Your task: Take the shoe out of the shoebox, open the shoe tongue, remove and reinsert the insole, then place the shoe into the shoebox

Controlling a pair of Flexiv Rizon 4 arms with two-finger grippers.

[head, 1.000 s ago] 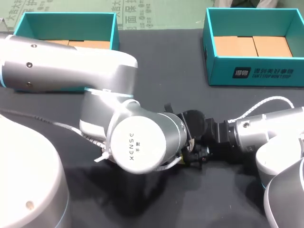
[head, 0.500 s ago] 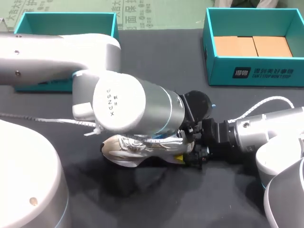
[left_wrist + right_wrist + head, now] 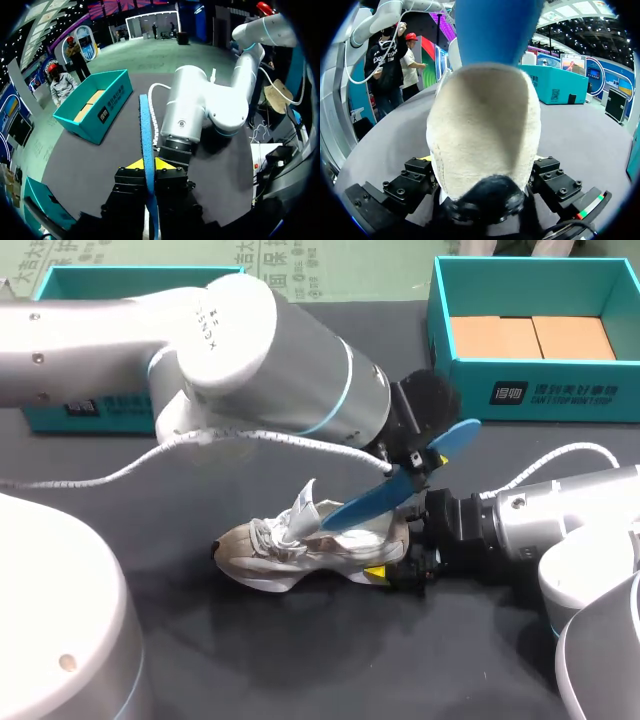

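Shoe (image 3: 300, 558) count in your head view is one: a pale sneaker near the middle of the dark table (image 3: 330, 670), toe to the left, heel to the right, tongue (image 3: 305, 508) standing up. You also have one blue insole (image 3: 395, 490) and two teal boxes at the far edge, the left shoebox (image 3: 140, 285) and the right shoebox (image 3: 520, 400), the right one showing its cardboard floor. The left arm (image 3: 260, 350) reaches past the middle. Its left gripper (image 3: 420, 455) carries the insole, which slants down to the left towards the shoe's opening; you cannot tell whether its lower end is inside. The right arm (image 3: 560, 515) lies low at the right, with the right gripper (image 3: 395, 570) at the heel.

Your left wrist view shows the left gripper (image 3: 148, 165) with its yellow tips pressed together on the insole (image 3: 145, 125) from both sides. The right arm (image 3: 192, 107) and right shoebox (image 3: 95, 107) lie ahead. The shoe shows only in the other two views.

Your right wrist view shows the right gripper (image 3: 482, 172) with its fingers spread wide and clamped on the heel of the shoe (image 3: 485, 115). Only here do you see the cream back of the heel. The insole (image 3: 495, 30) rises ahead, and the left shoebox (image 3: 552, 82) sits beyond.
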